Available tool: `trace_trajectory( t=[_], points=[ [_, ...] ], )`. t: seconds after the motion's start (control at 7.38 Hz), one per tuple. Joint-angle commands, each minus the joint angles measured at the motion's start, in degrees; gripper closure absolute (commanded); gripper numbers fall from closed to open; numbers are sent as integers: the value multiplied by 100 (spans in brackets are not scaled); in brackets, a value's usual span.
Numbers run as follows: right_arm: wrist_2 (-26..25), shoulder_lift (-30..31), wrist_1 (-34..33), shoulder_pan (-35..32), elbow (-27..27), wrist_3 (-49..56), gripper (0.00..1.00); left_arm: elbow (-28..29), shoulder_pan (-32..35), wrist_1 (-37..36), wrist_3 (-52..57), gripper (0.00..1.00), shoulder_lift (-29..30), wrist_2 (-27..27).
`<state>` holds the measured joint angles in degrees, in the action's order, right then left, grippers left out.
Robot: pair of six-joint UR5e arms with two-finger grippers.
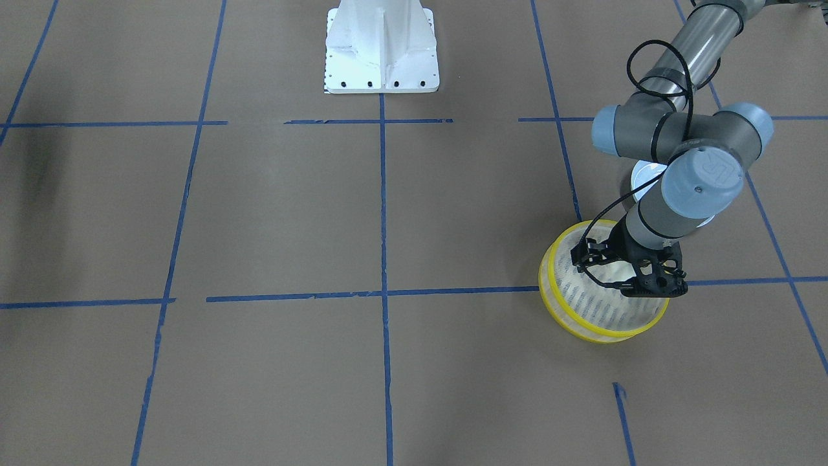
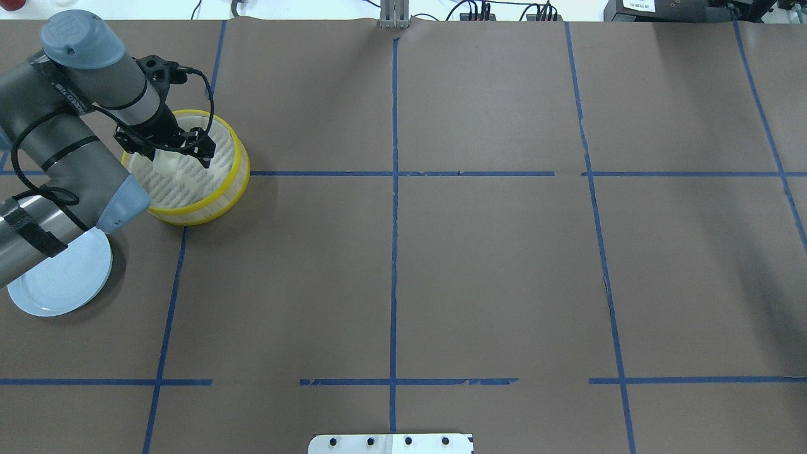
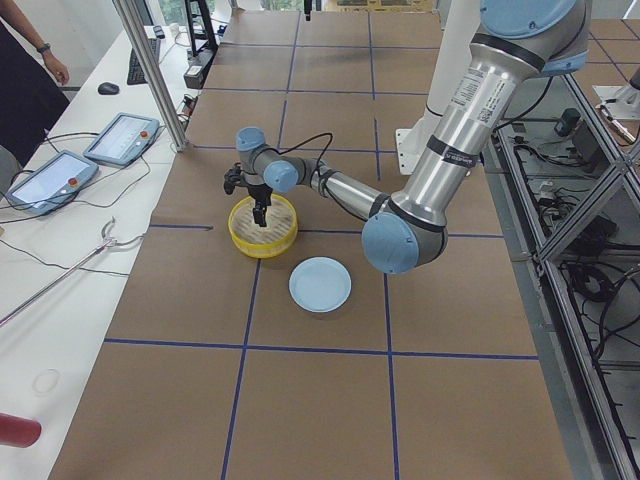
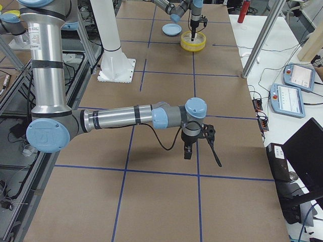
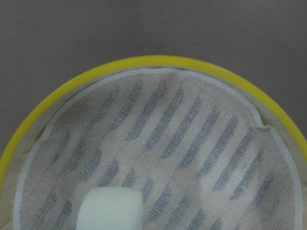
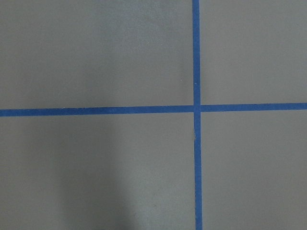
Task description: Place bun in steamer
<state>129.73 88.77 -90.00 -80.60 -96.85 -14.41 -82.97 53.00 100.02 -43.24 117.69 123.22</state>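
Observation:
The steamer [image 2: 238, 170], a round basket with yellow rims and a slotted pale base, stands at the table's far left in the overhead view. It also shows in the front view [image 1: 608, 335] and fills the left wrist view [image 5: 158, 61]. The bun [image 2: 165, 164], a small cream-white lump, lies on the steamer's base [image 5: 110, 211]. My left gripper [image 2: 165, 150] hangs over the basket just above the bun, its jaws spread to either side of it and not touching. My right gripper [image 4: 202, 151] hovers over bare table; I cannot tell whether it is open or shut.
A pale blue-white plate [image 2: 57, 287] lies beside the steamer, partly under my left arm. The white robot base [image 1: 381, 52] is at the table's near-robot edge. Blue tape lines cross the brown table. Tablets and cables lie beyond the far edge [image 3: 120, 140].

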Motion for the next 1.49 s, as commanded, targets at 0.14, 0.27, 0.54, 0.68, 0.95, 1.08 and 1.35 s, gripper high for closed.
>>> trace_trajectory(
  t=[0.14,0.27,0.54,0.68,0.95,1.08,1.35],
  points=[
    [0,0,0,0,0,-9,0,0,0,0,8,0,-9,0],
    [0,0,0,0,0,0,0,0,0,0,17,0,-26,0],
    [0,0,0,0,0,-9,0,0,0,0,17,0,-35,0],
    [0,0,0,0,0,-9,0,-35,0,-9,17,0,-18,-9],
    [0,0,0,0,0,0,0,-699,323,-323,52,0,-35,0],
    [0,0,0,0,0,-9,0,-1191,534,-682,78,0,-44,0],
    [0,0,0,0,0,0,0,-2097,1322,-1341,78,0,-88,-9]
  ],
)
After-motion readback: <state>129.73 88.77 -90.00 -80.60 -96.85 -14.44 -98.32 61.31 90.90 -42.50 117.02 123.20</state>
